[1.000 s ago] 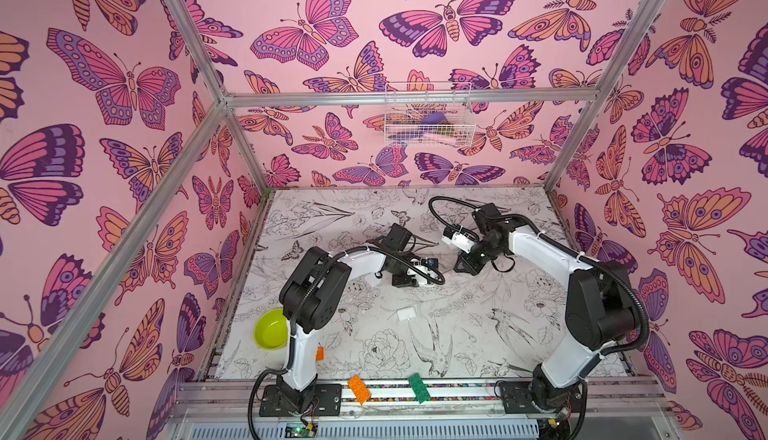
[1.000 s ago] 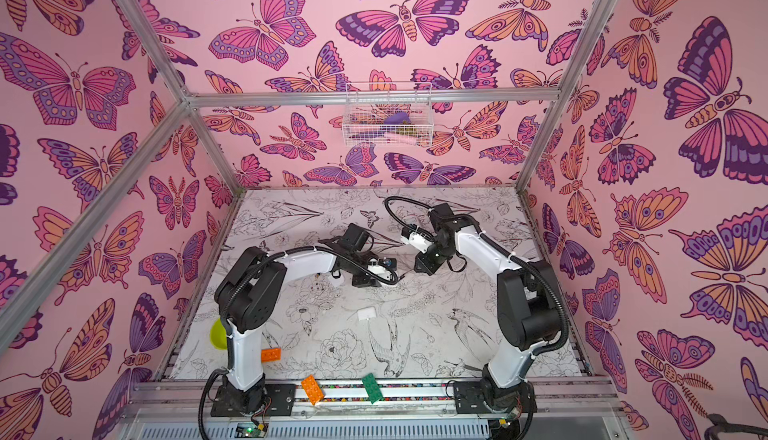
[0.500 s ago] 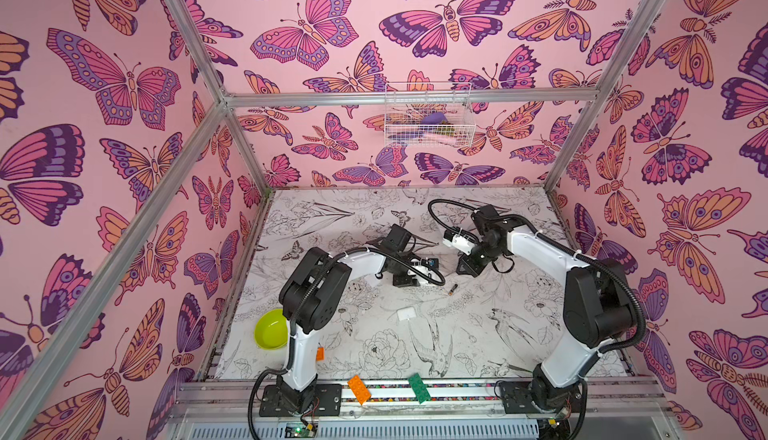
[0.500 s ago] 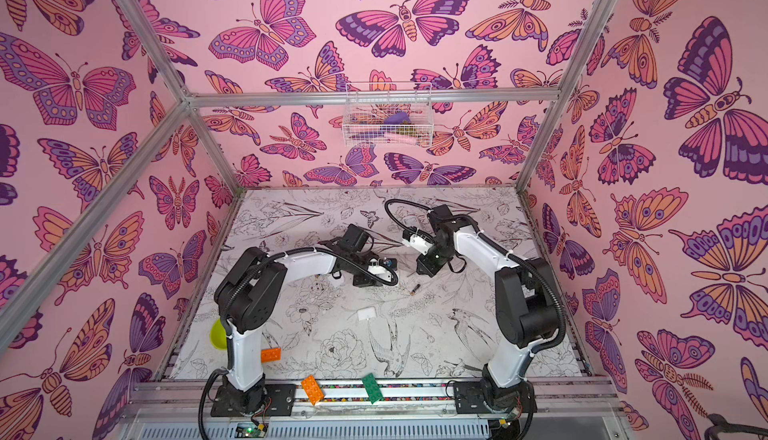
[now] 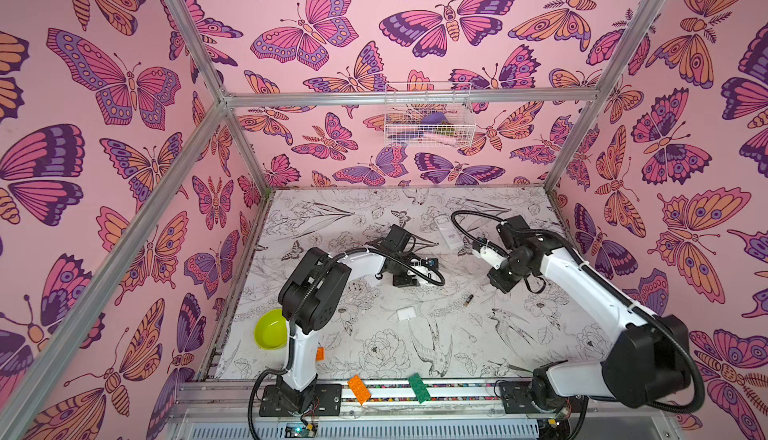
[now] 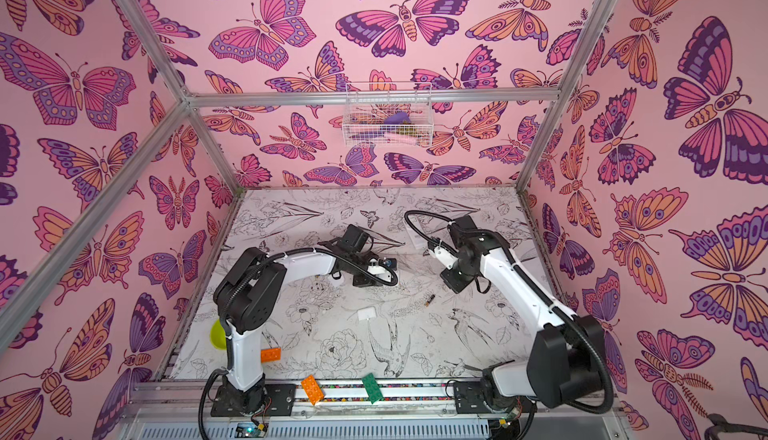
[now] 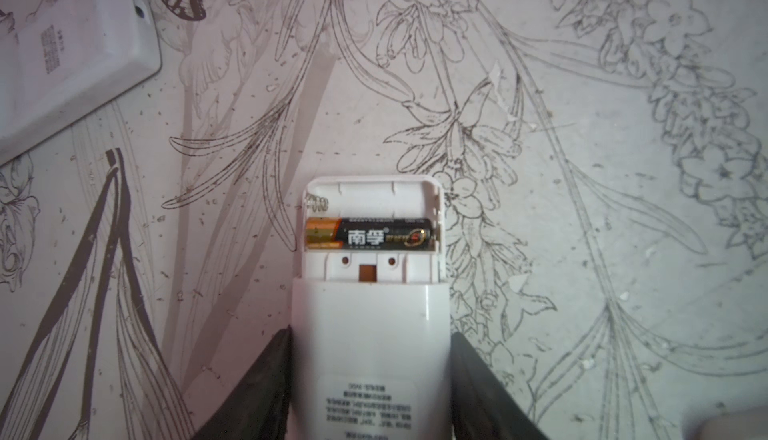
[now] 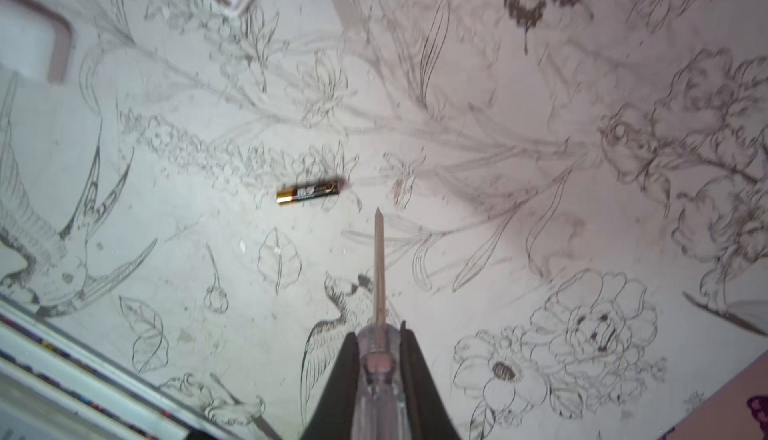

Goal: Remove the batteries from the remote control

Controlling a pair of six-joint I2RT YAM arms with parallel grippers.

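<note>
While left fingers (image 7: 257, 392) clamp the remote (image 7: 370, 334) — one battery (image 7: 370, 233) inside — right fingers (image 8: 336, 388) pinch a screwdriver (image 8: 379, 267).

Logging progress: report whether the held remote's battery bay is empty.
Partly full: one battery sits inside; the other slot shows only its spring.

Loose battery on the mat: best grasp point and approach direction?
Take the loose battery mid-body, straight down from above, jaws across its long axis. It lies flat on the mat with nothing touching it, so probably only its rounded sides offer purchase.
</note>
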